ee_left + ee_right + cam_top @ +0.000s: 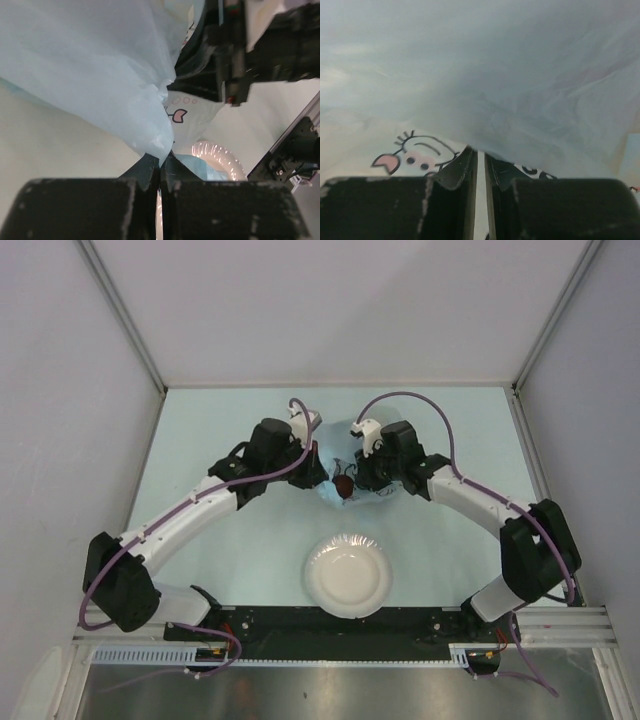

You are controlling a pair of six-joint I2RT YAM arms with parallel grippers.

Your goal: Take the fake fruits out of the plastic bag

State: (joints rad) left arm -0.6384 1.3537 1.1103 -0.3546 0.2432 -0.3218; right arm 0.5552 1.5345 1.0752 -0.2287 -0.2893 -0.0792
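Light-blue crinkly plastic bag (90, 65) sits pinched in the left claw (160, 162), clamped tight on the film; the right claw is slightly open at the bag. Pulling apart hard could tear it.

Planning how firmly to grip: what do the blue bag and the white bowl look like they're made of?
The bag: thin translucent plastic film, judging by its creases and soft sheen. The bowl: probably glossy plastic or coated paper; light glints on its rim.
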